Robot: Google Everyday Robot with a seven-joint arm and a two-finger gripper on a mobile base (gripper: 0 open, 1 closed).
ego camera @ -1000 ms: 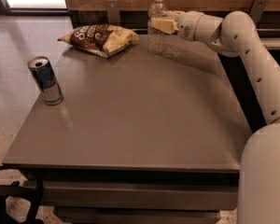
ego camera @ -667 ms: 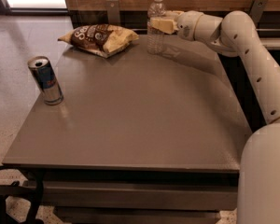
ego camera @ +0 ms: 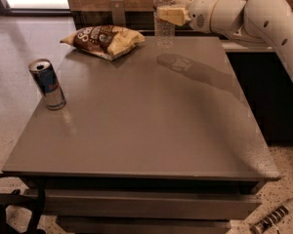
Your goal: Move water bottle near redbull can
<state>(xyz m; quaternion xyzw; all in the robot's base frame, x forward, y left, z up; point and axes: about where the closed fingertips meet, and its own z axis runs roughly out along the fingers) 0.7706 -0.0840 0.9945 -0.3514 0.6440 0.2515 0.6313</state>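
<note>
At the far edge of the table (ego camera: pixel 146 130) the gripper (ego camera: pixel 167 14), jaws closed around the water bottle (ego camera: pixel 164 33), has raised it, seemingly just off the surface. The redbull can (ego camera: pixel 47 84) stands well apart at the left, so the carry can begin.

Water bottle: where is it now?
In the camera view, the water bottle is upright at the far table edge, right of the chip bag, gripper closed around its middle, far from the redbull can.

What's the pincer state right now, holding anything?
The pincer: closed on the water bottle, at the far edge of the table.
</note>
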